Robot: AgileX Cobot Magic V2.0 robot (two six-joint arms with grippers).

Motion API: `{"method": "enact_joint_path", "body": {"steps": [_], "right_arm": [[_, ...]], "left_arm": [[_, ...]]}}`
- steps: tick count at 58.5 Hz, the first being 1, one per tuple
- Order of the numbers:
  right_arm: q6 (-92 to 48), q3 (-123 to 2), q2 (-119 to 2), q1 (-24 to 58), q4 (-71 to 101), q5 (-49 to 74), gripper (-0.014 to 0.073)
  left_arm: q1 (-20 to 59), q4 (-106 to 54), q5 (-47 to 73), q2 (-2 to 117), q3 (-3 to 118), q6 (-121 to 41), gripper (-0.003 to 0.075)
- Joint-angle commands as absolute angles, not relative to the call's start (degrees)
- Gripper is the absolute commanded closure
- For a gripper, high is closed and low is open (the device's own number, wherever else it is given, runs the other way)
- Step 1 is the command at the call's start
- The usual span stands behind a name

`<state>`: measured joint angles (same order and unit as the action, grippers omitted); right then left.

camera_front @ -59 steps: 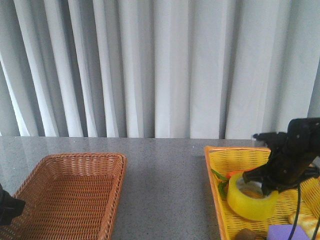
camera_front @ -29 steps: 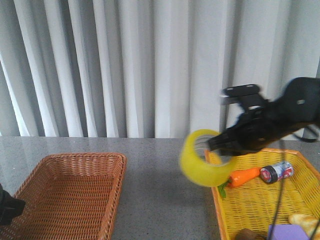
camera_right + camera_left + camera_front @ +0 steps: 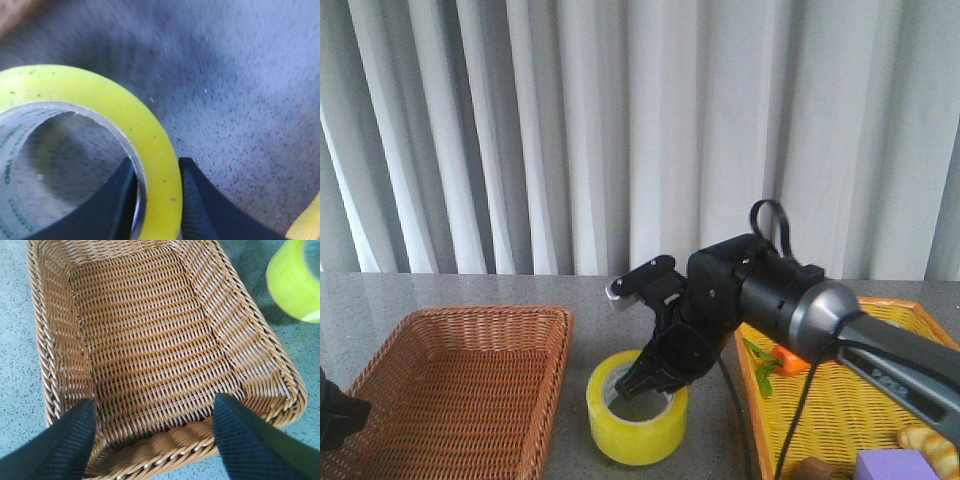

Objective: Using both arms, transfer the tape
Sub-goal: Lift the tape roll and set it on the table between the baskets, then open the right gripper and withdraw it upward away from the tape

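The yellow tape roll [image 3: 634,426] is held low over the grey table between the two baskets. My right gripper [image 3: 655,385] is shut on its wall, one finger inside the core and one outside, as the right wrist view shows on the tape [image 3: 150,145]. The right arm [image 3: 760,295] reaches in from the right. My left gripper [image 3: 155,440] is open and empty, its fingers [image 3: 60,445] over the near rim of the brown wicker basket [image 3: 150,340]. The tape also shows at the edge of the left wrist view [image 3: 295,280]. Only a bit of the left arm [image 3: 335,415] shows in the front view.
The brown wicker basket [image 3: 460,385] stands at the left. A yellow basket [image 3: 840,400] at the right holds a carrot [image 3: 790,360], a purple block [image 3: 905,465] and other small items. A white curtain hangs behind the table.
My right gripper has lifted the tape out of the yellow basket, carried it left and lowered it toward the table between the baskets. The left arm has not moved.
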<state>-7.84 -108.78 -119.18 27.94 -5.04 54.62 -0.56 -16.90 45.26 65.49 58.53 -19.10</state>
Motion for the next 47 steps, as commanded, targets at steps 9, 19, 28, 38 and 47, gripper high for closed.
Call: {"method": "enact_joint_path", "body": {"steps": [9, 19, 28, 38, 47], "right_arm": [[-6.7, -112.0, -118.6, 27.8, -7.5, 53.1, 0.0391], [-6.7, -112.1, -118.3, 27.8, -7.3, 52.8, 0.031], [-6.2, -114.4, -117.2, 27.8, -6.8, 54.4, 0.02], [-5.6, -114.8, -110.6, 27.7, -2.1, 57.9, 0.0172], [-5.5, -113.7, -103.4, 27.7, -1.0, 61.0, 0.0172]], "left_arm": [[-0.4, -18.4, 42.5, 64.4, 60.5, -19.1, 0.0227], [-0.4, -18.4, 42.5, 64.4, 60.5, -19.1, 0.0227], [-0.4, -18.4, 42.5, 64.4, 60.5, -19.1, 0.0227], [-0.4, -18.4, 42.5, 64.4, 60.5, -19.1, 0.0227], [-0.4, -18.4, 42.5, 64.4, 60.5, -19.1, 0.0227]]}}
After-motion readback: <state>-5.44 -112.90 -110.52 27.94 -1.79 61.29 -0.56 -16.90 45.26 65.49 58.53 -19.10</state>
